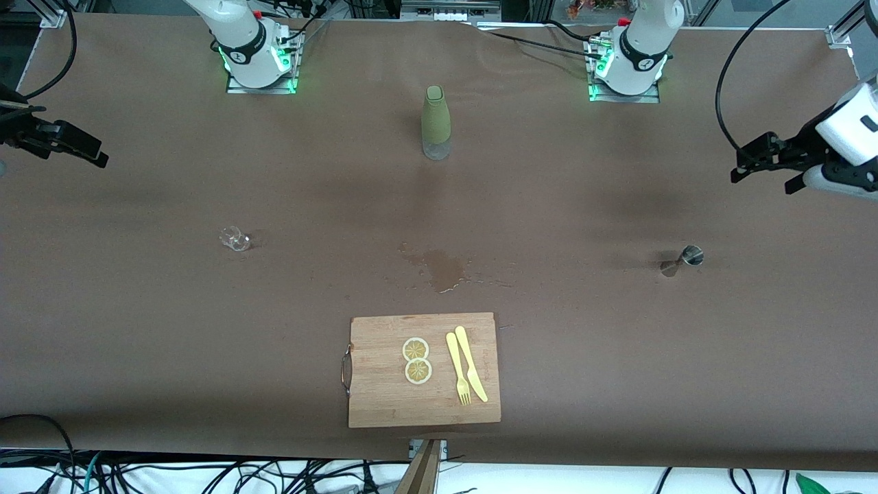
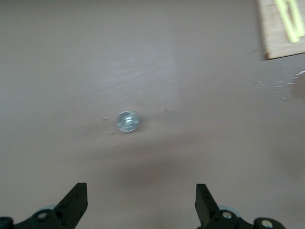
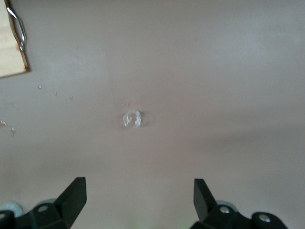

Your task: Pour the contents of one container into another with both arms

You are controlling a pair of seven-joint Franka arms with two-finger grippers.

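Both arms are raised and drawn back to the table's ends. The left arm's base [image 1: 634, 58] and the right arm's base [image 1: 250, 51] stand along the table's back edge. My left gripper [image 1: 761, 178] hangs open and empty over the left arm's end of the table. The left wrist view shows that left gripper [image 2: 141, 200] with a small metal jigger [image 2: 127, 121] on the table below; the jigger [image 1: 689, 257] stands upright. My right gripper [image 1: 86, 149] hangs open and empty. Below the right gripper [image 3: 138, 198] sits a small clear glass [image 3: 131, 119]; the glass [image 1: 235, 239] is apart from it.
An olive-sleeved bottle [image 1: 435, 123] stands mid-table near the bases. A wet spill [image 1: 442, 269] darkens the brown cover. A wooden cutting board [image 1: 374, 398] nearer the camera carries two lemon slices [image 1: 416, 359], a yellow knife [image 1: 470, 362] and fork [image 1: 457, 368].
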